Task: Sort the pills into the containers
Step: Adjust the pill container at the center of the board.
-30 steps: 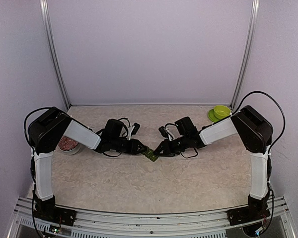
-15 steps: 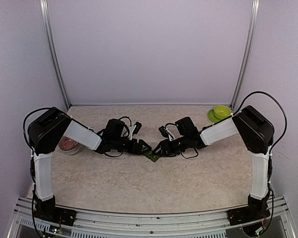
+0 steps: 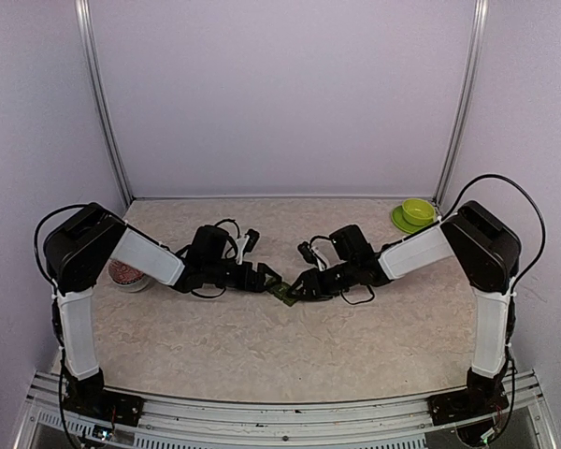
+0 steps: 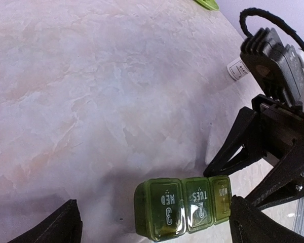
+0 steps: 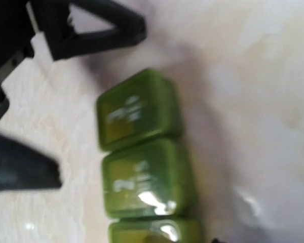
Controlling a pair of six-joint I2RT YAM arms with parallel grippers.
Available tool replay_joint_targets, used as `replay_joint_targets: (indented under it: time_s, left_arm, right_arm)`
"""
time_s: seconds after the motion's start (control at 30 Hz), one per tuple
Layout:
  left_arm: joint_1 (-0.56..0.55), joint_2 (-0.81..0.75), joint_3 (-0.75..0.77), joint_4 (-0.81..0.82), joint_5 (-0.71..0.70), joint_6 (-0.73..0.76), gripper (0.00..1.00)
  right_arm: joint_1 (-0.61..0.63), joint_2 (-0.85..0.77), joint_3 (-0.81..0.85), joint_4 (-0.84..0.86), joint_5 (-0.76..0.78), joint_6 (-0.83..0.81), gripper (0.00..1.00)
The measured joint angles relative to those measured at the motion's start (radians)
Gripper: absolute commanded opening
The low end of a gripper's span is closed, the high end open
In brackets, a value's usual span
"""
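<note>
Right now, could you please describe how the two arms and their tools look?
Both the left arm and right arm have white link covers, bulky black joint housings and looping black cables. The left tool and right tool are black with two tapered, angular fingers.

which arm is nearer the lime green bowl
Right: the right arm lies just in front of the bowl; the left arm is far off across the table.
</note>
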Motion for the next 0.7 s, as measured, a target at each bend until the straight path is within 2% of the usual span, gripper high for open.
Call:
replay_joint_targets:
  time_s: [0.47,0.7]
  left_arm:
    - [0.041,-0.065,-0.091,0.031,-0.055,-0.055,0.99]
    - [0.046,-0.076,-0.104,0.031,-0.074,-0.067,0.99]
  right_arm:
    - [0.122,-0.001,0.019,0.002,0.014,-0.033,0.5]
    - [0.178,0.026,0.082,0.074,0.009,-0.014,0.53]
